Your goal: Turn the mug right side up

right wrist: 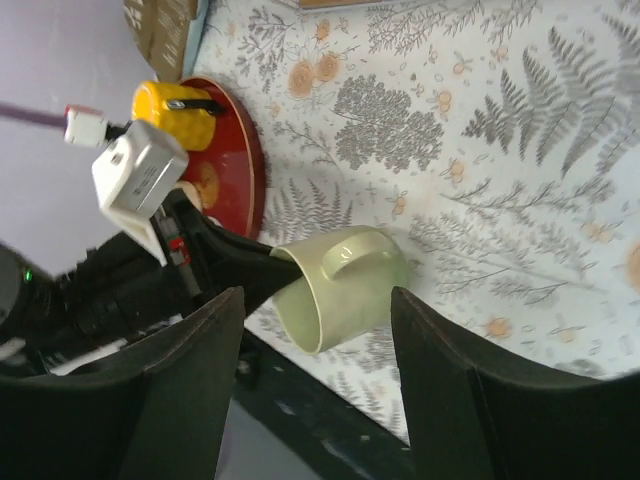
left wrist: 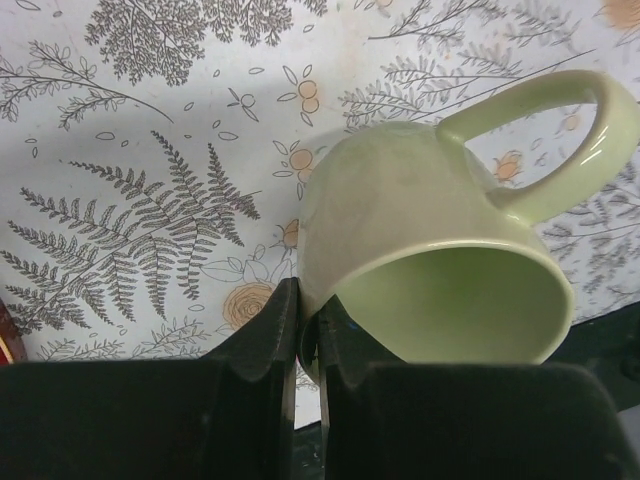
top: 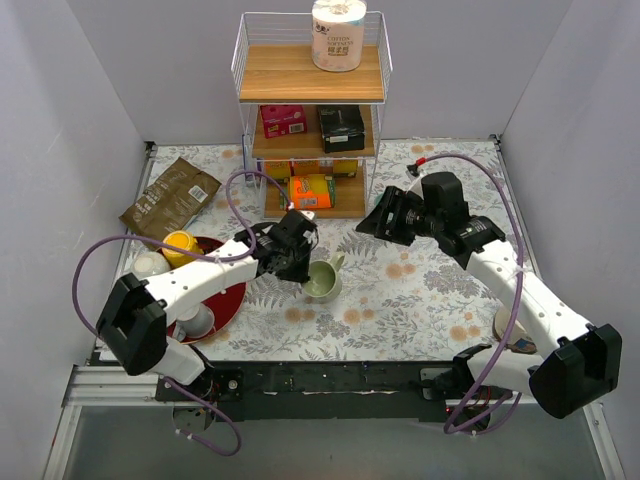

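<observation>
The pale green mug (top: 322, 280) is near the middle of the floral cloth, tilted with its mouth open toward the near edge and its handle up and to the right. My left gripper (top: 300, 262) is shut on the mug's rim. In the left wrist view one finger is outside the wall and one inside, pinching the mug (left wrist: 430, 230) at its left rim (left wrist: 308, 300). My right gripper (top: 385, 220) is open and empty, up and to the right of the mug and apart from it. The right wrist view shows the mug (right wrist: 350, 285) between its spread fingers, farther off.
A red plate (top: 225, 300) holding a yellow cup (top: 180, 245) and white cups lies at the left. A brown bag (top: 170, 198) is at the back left. A wire shelf rack (top: 310, 120) stands at the back with a paper roll (top: 339, 33) on top.
</observation>
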`<state>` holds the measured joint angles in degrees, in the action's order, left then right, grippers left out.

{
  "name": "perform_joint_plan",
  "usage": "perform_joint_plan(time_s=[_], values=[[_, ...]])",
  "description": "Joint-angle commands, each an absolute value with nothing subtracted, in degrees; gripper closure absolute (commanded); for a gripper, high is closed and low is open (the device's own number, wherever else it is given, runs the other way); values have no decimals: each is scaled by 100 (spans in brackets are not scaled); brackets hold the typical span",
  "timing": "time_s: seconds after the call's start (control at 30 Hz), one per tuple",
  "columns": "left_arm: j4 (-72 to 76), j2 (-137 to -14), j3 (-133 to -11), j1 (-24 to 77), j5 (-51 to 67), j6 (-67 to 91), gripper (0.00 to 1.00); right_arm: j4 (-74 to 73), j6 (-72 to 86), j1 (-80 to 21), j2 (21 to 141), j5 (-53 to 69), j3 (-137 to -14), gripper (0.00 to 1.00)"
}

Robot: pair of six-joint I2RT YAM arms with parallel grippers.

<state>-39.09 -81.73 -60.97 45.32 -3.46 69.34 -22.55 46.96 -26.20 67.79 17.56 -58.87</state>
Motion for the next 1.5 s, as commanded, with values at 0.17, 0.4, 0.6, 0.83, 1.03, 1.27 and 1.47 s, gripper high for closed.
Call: perform_joint_plan(time_s=[0.17, 0.4, 0.6, 0.83, 1.03, 1.27, 1.47], values=[[-4561, -9122, -7145, 4834, -870, 6600, 100, -2443, 2567, -2786, 6688, 1591, -5845, 32], [-4684, -9466, -7409, 5054, -1098, 6609, 94, -2610, 2084, -2935, 6767, 1459, -5722, 25], [-4667, -9440, -7558, 5098, -1309, 6671, 66, -2208, 1697, -3129, 6812, 1677, -5502, 22], [-4614, -8914, -7646, 5098, -1344, 6864, 50, -1293, 1257, -3182, 6855, 2126, -5265, 22], [-5105, -8333, -7664, 4897, -2082, 7566, 43, -1195, 397, -3366, 7696, 2443, -5756, 25], [-5730, -7726, -7673, 4061, -2312, 8455, 39, -1968, -1000, -3857, 8806, 2603, -6626, 25], [-5730, -7234, -7567, 3727, -2136, 8578, 33, -2276, -1546, -4271, 9254, 2268, -6952, 28]])
